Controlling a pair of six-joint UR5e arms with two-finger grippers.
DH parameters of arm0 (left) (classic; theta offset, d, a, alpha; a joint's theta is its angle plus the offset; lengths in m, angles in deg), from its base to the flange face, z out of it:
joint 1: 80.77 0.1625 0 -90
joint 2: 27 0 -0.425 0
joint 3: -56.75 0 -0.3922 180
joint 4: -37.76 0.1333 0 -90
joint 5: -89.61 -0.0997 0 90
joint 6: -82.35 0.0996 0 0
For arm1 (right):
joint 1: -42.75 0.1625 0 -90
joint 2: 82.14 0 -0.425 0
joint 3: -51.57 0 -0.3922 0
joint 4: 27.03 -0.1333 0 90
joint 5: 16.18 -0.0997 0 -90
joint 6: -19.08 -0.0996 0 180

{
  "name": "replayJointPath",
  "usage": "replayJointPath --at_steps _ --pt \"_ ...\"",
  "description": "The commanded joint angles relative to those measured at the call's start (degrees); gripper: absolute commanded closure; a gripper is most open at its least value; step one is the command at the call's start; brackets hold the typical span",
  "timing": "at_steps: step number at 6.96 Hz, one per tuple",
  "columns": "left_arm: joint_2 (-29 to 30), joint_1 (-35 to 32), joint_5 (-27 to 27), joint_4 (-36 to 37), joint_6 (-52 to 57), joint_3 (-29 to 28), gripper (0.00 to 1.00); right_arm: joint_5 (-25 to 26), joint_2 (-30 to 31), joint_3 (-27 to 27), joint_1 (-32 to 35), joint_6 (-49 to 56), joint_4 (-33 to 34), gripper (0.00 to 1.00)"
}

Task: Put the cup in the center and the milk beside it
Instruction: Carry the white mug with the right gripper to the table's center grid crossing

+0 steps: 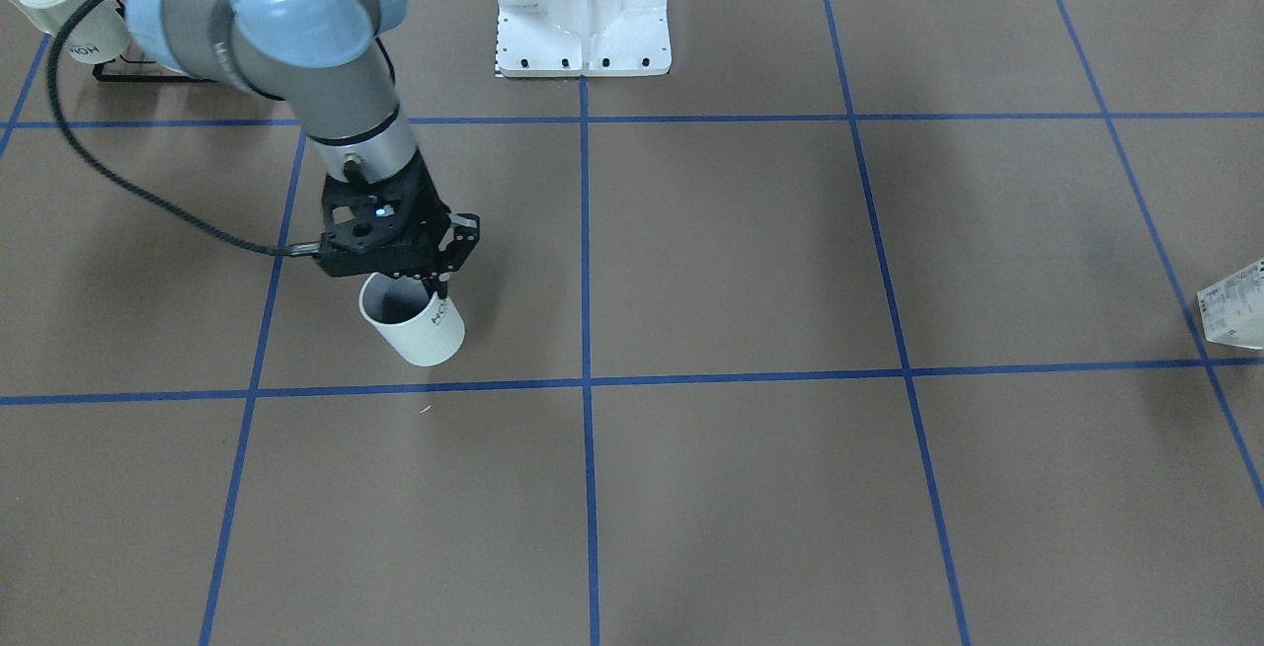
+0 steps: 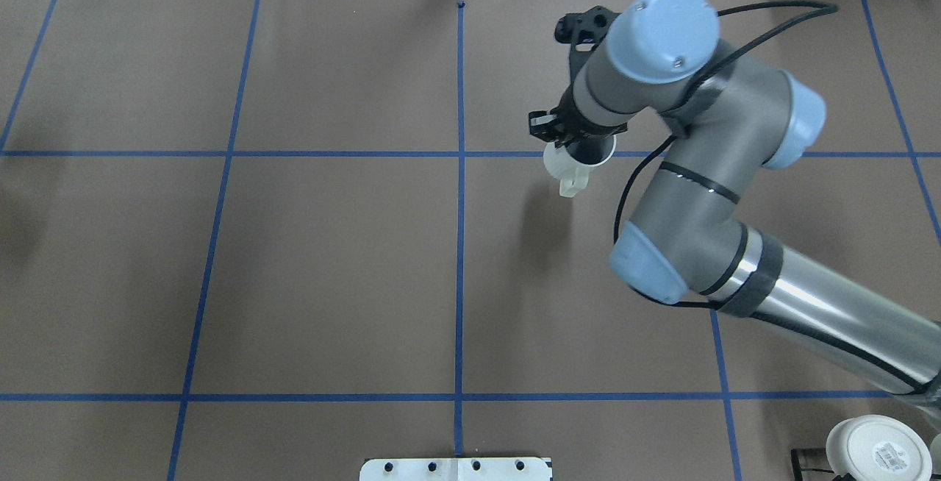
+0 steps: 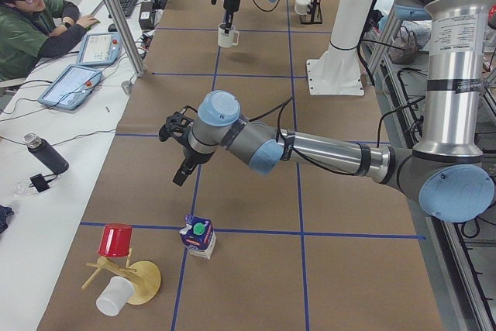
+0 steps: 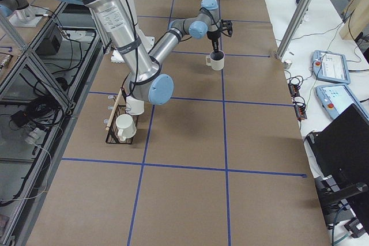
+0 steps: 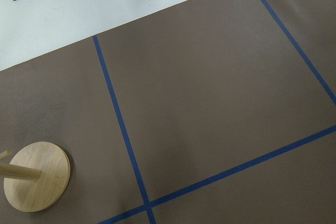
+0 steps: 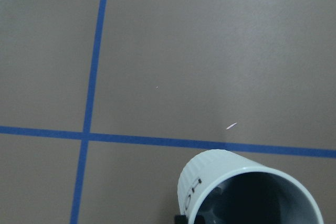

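though the left gripper (image 3: 180,177) is empty and whether it is open cannot be judged, the right gripper (image 1: 440,284) clamps the empty cup (image 1: 423,334)

Bare surface (image 2: 331,268) spreads across the middle squares; the right end effector (image 1: 441,290), gripping a cup (image 1: 425,335), hangs right of centre, while a milk carton (image 3: 198,236) and wooden stand (image 3: 143,281) block the left end.

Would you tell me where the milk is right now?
In the exterior left view, the milk stands on a blue tape line beside the wooden stand.
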Motion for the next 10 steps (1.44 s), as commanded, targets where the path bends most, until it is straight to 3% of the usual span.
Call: replayJointPath --at_steps 1,3,10 --pt "-0.1 0.1 0.0 0.0 0.1 -0.3 0.01 6.0 -7.4 1.8 -7.8 -11.1 8.9 1.00" --pt "-0.2 0.2 0.4 0.0 0.1 -0.5 0.01 7.2 -13.6 8.1 -10.9 -15.7 11.8 1.00" --pt "-0.2 0.2 0.4 -0.1 0.1 -0.9 0.01 7.0 -17.8 14.4 -14.1 -17.0 11.2 1.00"
